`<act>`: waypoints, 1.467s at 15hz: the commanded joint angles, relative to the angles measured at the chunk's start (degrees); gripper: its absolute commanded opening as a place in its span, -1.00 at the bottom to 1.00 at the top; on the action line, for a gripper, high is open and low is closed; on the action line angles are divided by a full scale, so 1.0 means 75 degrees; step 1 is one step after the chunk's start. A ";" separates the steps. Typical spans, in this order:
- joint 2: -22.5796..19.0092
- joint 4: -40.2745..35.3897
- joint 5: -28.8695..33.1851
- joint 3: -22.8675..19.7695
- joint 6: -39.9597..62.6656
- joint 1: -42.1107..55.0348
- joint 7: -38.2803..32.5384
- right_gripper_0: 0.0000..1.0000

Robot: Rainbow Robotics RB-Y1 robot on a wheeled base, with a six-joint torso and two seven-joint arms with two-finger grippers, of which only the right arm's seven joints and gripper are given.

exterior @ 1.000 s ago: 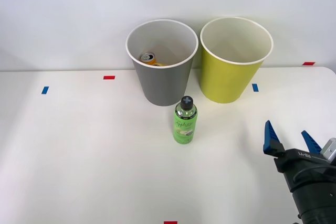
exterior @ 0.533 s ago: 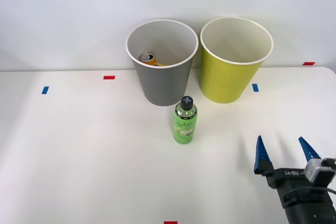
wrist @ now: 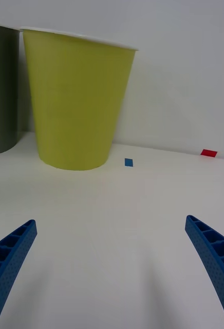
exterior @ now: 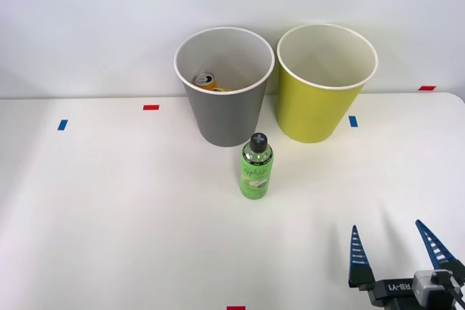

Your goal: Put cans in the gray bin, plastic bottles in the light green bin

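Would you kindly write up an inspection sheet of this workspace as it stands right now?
Surface: white table, marked with small red and blue tape pieces.
Job's things: can lies inside the gray bin; plastic bottle stands upright on the table in front of that bin, apart from it; light green bin stands to the gray bin's right, nothing visible inside.
Clutter: nothing seen.
Grippers: right gripper open, holding nothing, low at the table's near right, well short of the bottle.
Cables: a short one at the gripper's base.
Surroundings: plain white wall behind the bins.
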 commanded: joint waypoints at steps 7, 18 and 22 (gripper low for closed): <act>-0.0026 0.0004 -0.0423 0.0348 -0.0675 0.1300 -0.0258 1.00; -0.0179 -0.0008 -0.0598 0.0899 -0.0804 0.1922 -0.0305 1.00; -0.0179 -0.0008 -0.0598 0.0887 -0.0792 0.1922 -0.0305 1.00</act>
